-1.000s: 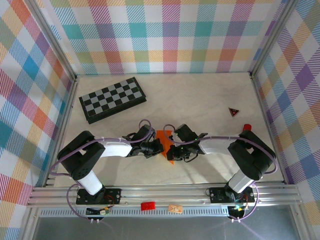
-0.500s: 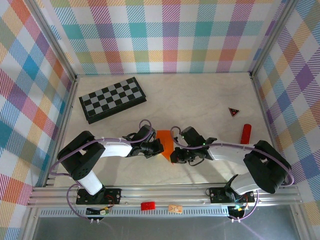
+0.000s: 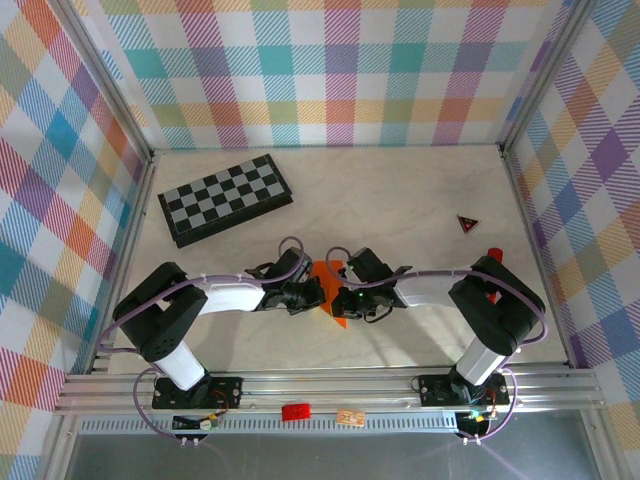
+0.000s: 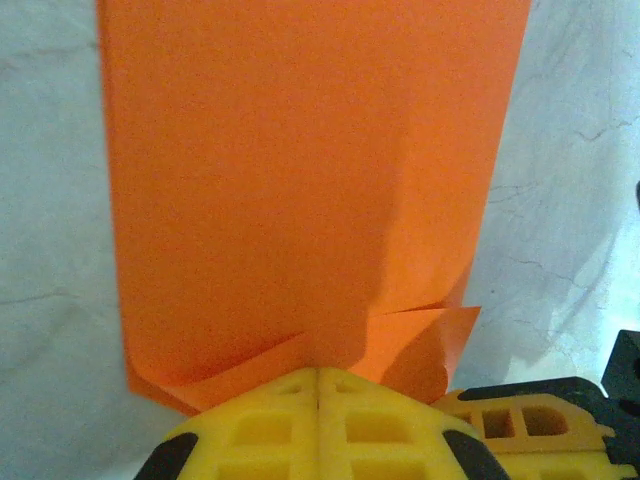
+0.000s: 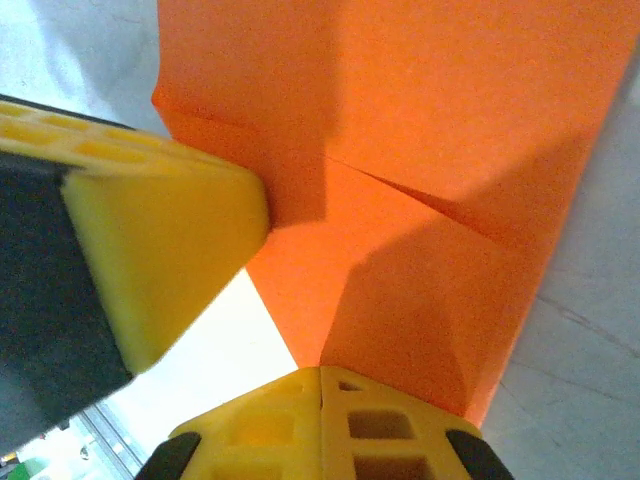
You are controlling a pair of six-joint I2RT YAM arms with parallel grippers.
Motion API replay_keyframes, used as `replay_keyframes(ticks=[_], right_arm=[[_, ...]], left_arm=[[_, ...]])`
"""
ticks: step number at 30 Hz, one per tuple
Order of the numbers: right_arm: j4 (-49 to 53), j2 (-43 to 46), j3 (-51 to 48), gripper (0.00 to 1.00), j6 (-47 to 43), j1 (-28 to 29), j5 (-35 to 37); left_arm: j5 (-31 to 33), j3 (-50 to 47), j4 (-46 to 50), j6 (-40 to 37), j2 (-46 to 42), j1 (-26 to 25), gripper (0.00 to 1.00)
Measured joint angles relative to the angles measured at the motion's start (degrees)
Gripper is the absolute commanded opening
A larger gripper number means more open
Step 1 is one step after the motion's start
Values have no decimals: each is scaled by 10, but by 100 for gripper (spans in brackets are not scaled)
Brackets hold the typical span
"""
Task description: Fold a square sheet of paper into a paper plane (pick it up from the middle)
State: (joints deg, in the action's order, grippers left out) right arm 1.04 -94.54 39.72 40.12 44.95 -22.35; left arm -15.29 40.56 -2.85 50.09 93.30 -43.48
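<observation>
While the folded orange paper (image 4: 300,180) lies on the counter (image 4: 565,200), left hand (image 4: 318,372) and right hand (image 5: 320,370), fingers closed together, touch it.

Orange paper (image 3: 326,272) between both arms' fingers (image 3: 312,293)

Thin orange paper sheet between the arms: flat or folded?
Folded. The thin orange paper sheet shows overlapping layers with flap edges in both wrist views. Finished plane or not: cannot tell.
</observation>
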Motion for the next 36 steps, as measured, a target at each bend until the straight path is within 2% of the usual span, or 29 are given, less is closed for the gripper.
replay_keyframes(ticks=[4,9,18,21,27,36], right_arm=[[-13,4,-9,2,9,0,0],[-23,4,-13,1,25,0,0],[-44,5,-23,0,41,0,-2],[-50,5,-27,0,43,0,-3],[-76,6,-36,0,43,0,3],[-92,6,-43,0,42,0,4]], left_arm=[[2,14,23,-3,-27,0,6],[-2,20,4,15,-38,-6,5],[-5,-25,-53,53,4,-12,4],[-12,-37,-76,45,4,0,4],[-68,-66,-123,25,4,45,4],[-81,-54,-89,-1,3,79,4]])
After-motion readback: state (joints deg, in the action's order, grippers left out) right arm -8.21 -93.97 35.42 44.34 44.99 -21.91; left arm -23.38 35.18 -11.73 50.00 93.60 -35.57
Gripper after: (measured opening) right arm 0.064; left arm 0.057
